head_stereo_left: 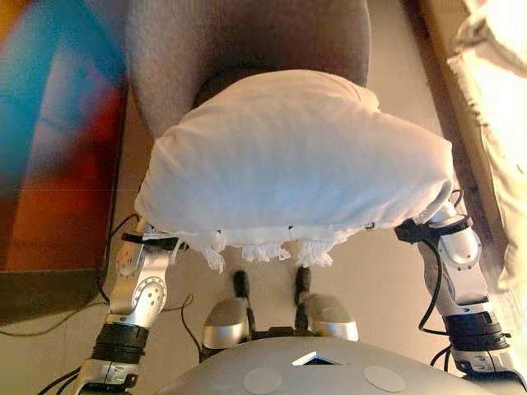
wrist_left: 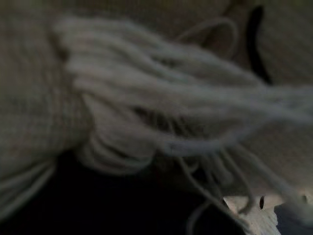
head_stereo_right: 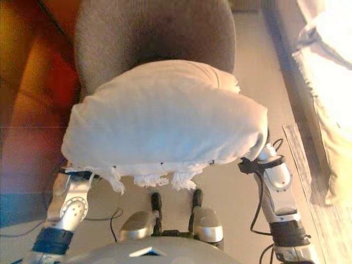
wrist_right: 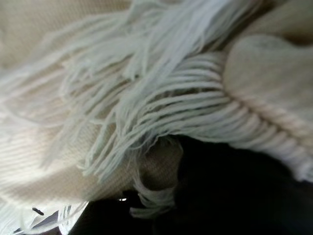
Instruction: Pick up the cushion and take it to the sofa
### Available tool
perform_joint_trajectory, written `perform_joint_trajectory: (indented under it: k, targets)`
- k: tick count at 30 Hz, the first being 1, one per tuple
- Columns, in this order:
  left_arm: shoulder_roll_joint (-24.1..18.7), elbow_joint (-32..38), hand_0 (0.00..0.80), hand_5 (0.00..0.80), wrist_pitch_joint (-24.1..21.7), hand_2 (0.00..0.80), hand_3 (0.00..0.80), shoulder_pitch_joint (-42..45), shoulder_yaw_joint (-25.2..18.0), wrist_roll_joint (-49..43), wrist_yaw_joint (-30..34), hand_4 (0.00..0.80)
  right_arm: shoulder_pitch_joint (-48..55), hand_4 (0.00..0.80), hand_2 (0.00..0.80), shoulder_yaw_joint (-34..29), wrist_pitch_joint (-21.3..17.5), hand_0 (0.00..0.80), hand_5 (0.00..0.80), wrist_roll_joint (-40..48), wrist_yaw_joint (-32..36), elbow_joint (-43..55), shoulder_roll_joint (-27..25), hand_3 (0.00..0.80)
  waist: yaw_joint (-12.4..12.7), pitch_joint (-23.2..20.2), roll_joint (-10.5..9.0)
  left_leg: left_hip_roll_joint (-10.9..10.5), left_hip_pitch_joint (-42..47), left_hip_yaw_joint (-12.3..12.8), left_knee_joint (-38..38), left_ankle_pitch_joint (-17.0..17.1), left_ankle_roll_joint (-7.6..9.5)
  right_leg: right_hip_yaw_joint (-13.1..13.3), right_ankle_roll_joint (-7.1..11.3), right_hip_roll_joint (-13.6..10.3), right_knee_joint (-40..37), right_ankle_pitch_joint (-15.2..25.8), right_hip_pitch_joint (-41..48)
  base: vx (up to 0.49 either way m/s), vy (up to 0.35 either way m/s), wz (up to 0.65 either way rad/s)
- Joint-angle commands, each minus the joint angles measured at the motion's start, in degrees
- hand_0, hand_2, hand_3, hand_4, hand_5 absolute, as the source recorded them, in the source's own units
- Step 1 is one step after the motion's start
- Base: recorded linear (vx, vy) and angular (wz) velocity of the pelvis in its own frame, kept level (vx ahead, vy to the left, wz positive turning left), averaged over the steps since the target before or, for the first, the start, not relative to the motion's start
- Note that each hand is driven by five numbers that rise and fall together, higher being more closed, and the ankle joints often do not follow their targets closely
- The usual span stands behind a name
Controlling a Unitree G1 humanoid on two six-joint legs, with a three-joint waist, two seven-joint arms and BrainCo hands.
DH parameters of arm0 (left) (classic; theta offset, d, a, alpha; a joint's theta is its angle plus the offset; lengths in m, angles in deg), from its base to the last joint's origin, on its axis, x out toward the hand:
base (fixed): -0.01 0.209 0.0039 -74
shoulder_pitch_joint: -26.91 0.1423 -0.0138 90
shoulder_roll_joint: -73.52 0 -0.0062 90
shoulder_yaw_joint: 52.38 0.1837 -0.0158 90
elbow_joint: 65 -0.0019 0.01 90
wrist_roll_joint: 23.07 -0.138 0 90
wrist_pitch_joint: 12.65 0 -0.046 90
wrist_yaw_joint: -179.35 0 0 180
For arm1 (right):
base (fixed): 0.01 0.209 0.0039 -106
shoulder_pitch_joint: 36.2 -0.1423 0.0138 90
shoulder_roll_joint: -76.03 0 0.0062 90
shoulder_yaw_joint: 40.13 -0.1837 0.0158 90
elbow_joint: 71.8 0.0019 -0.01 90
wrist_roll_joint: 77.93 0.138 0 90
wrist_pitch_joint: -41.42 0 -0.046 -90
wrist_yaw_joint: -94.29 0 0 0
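You had the white cushion (head_stereo_left: 296, 160) lifted in front of the robot's chest, carried between both arms, one at each end. It hung above the tan floor (head_stereo_left: 387, 271) and, from the head camera, covered the near part of the grey upholstered seat (head_stereo_left: 247, 41) that lay just beyond it. Its fringed edge (head_stereo_left: 268, 248) faced the robot, with tassels hanging down along the near side.

Your left hand was tucked under the cushion's left end, and your right hand under its right end; only the forearms and wrists showed past the fabric. Both hands were hidden by the cushion in the head views. In the wrist views the woven cloth and the fringe (wrist_right: 161, 98) filled nearly everything, with only a dark patch close to each camera, so I could not tell whether the fingers of either hand were curled or straight.

To the left of the seat you had a red and blue surface (head_stereo_left: 58, 132). On the far right lay a pale, cream-coloured cloth (head_stereo_left: 502, 107), well apart from the cushion.
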Motion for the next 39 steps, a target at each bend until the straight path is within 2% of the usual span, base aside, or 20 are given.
perform_joint_trajectory:
  k: [1,6,10,13,16,18,20,21,22,24,26,29,31,33,36,39]
  targets:
    - [1.2,8.4,0.800,0.800,-3.4,0.800,0.800,-2.9,5.6,0.4,0.0,0.800,-0.5,0.800,0.800,5.9,-3.8,0.800,0.800,1.2,0.2,8.1,0.2,0.800,0.2,-7.0,-1.00,-1.2,1.1,0.7,0.0,-3.2,1.89,-3.1,2.77,-1.7,1.4,-2.4,2.6,0.046,-0.018,0.02]
    - [0.6,9.7,0.800,0.800,-3.1,0.800,0.800,-2.9,5.0,0.7,-0.2,0.800,-0.5,0.800,0.800,6.3,-4.4,0.800,0.800,0.4,-1.5,9.2,0.4,0.800,0.0,-7.5,-1.01,-1.2,2.2,-0.4,0.0,-3.8,2.33,-1.8,2.40,-1.0,2.2,-3.3,3.5,0.027,-0.040,0.03]
    - [0.2,9.5,0.800,0.800,-1.7,0.800,0.800,-4.9,6.3,2.0,0.0,0.800,-0.8,0.800,0.800,6.9,-4.1,0.800,0.800,-0.7,-4.4,9.3,0.1,0.800,-1.2,-8.1,-1.24,-1.6,2.0,-3.9,0.0,-3.8,2.79,4.1,1.03,1.8,2.5,-4.1,3.3,0.028,-0.104,0.15]
    - [0.6,9.2,0.800,0.800,-1.6,0.800,0.800,-5.7,6.7,2.3,0.0,0.800,-1.7,0.800,0.800,6.9,-3.8,0.800,0.800,-0.9,-4.9,8.6,0.0,0.800,-1.2,-8.0,-1.55,-1.2,2.0,-4.0,0.0,-3.7,2.50,3.7,0.52,2.4,2.6,-4.5,3.4,-0.017,-0.157,0.26]
    - [0.9,9.1,0.800,0.800,-1.9,0.800,0.800,-5.8,6.4,3.0,0.1,0.800,-2.4,0.800,0.800,6.6,-3.6,0.800,0.800,-0.9,-4.9,8.2,-1.0,0.800,-1.0,-7.4,-2.21,-0.2,2.3,-3.1,1.0,-3.3,1.70,3.9,-0.19,2.9,2.4,-4.3,3.4,-0.019,-0.176,0.18]
    - [0.7,9.2,0.800,0.800,-3.3,0.800,0.800,-5.5,6.1,3.9,-0.4,0.800,-3.1,0.800,0.800,7.1,-4.1,0.800,0.800,0.0,-4.2,8.4,-1.9,0.800,-1.0,-6.6,-3.56,1.2,0.0,-1.5,9.2,-4.8,1.00,4.7,-1.05,2.7,3.0,-4.0,2.8,-0.040,-0.217,0.03]
    - [0.7,9.0,0.800,0.800,-5.0,0.800,0.800,-4.9,5.7,3.3,-0.4,0.800,-3.3,0.800,0.800,7.6,-5.3,0.800,0.800,0.5,-3.3,8.3,-2.4,0.800,-0.8,-5.3,-4.80,3.2,-5.1,-0.7,19.8,-3.4,0.97,5.8,-2.42,3.0,4.0,-3.9,2.3,-0.037,-0.243,-0.26]
    - [0.9,8.9,0.800,0.800,-5.6,0.800,0.800,-4.7,5.5,3.0,-0.7,0.800,-3.5,0.800,0.800,7.9,-6.1,0.800,0.800,0.7,-2.9,7.8,-2.3,0.800,-0.7,-4.2,-5.36,4.1,-8.1,-0.5,25.7,-2.4,1.49,6.7,-3.27,3.5,4.7,-3.8,2.1,-0.013,-0.236,-0.40]
    - [1.0,8.8,0.800,0.800,-5.5,0.800,0.800,-4.7,5.4,3.1,-0.7,0.800,-3.7,0.800,0.800,8.1,-6.4,0.800,0.800,0.8,-2.7,7.5,-2.1,0.800,-0.6,-3.7,-5.53,4.4,-9.9,-0.5,29.0,-2.2,1.93,7.2,-3.77,4.0,5.4,-3.9,2.0,0.021,-0.207,-0.40]
    - [1.5,8.3,0.800,0.800,-5.3,0.800,0.800,-4.7,4.9,2.9,-0.4,0.800,-4.1,0.800,0.800,8.6,-6.6,0.800,0.800,0.4,-2.9,7.0,-1.7,0.800,0.1,-2.3,-5.20,2.8,-12.7,-1.8,31.4,-2.8,2.98,8.4,-4.02,5.1,7.1,-5.1,2.5,0.067,-0.093,-0.25]
    - [1.6,8.4,0.800,0.800,-5.7,0.800,0.800,-5.2,5.2,2.9,-1.0,0.800,-5.5,0.800,0.800,9.6,-6.5,0.800,0.800,-0.4,-3.6,7.1,-1.5,0.800,1.3,-1.2,-3.90,-1.2,-15.5,-4.1,26.8,-0.4,2.70,10.0,-3.81,6.8,8.8,-6.7,2.8,0.111,-0.012,-0.08]
    - [2.0,7.9,0.800,0.800,-6.5,0.800,0.800,-6.2,6.4,2.7,-1.9,0.800,-7.3,0.800,0.800,11.1,-6.5,0.800,0.800,-2.0,-5.7,6.1,-1.1,0.800,2.6,-0.8,-1.70,-3.1,-17.2,-3.6,15.7,4.6,1.29,11.3,-3.80,9.7,9.5,-8.7,4.5,0.283,0.016,-0.30]
    - [1.9,8.0,0.800,0.800,-6.8,0.800,0.800,-6.1,7.2,2.5,-2.5,0.800,-7.3,0.800,0.800,11.7,-6.2,0.800,0.800,-2.1,-6.2,5.9,-1.1,0.800,3.4,-1.1,-0.67,-3.9,-18.0,-4.5,9.4,8.2,0.50,12.5,-3.94,11.2,10.2,-10.4,6.4,0.406,0.036,-0.21]
    - [1.9,8.1,0.800,0.800,-7.0,0.800,0.800,-5.4,7.7,3.0,-2.7,0.800,-7.0,0.800,0.800,12.2,-5.6,0.800,0.800,-1.9,-6.2,6.3,-1.3,0.800,4.3,-1.7,-0.04,-3.8,-18.7,-6.0,4.7,10.9,-0.32,13.5,-4.27,12.5,11.8,-12.5,7.6,0.441,0.030,-0.48]
    - [2.3,8.3,0.800,0.800,-7.4,0.800,0.800,-4.4,8.6,2.5,-2.7,0.800,-6.2,0.800,0.800,12.6,-5.3,0.800,0.800,-2.1,-6.4,6.7,-1.1,0.800,5.2,-2.0,0.28,-2.4,-19.5,-8.1,0.3,11.8,-1.17,13.8,-4.41,13.2,15.5,-15.2,7.9,0.491,0.057,-0.25]
    - [2.4,7.9,0.800,0.800,-8.0,0.800,0.800,-4.5,9.2,2.4,-3.0,0.800,-5.5,0.800,0.800,12.4,-5.6,0.800,0.800,-1.1,-5.9,6.8,-1.3,0.800,5.2,-1.9,0.51,-0.6,-20.3,-9.0,0.0,12.4,-2.12,12.9,-4.45,12.8,19.5,-18.6,7.8,0.580,0.116,0.04]
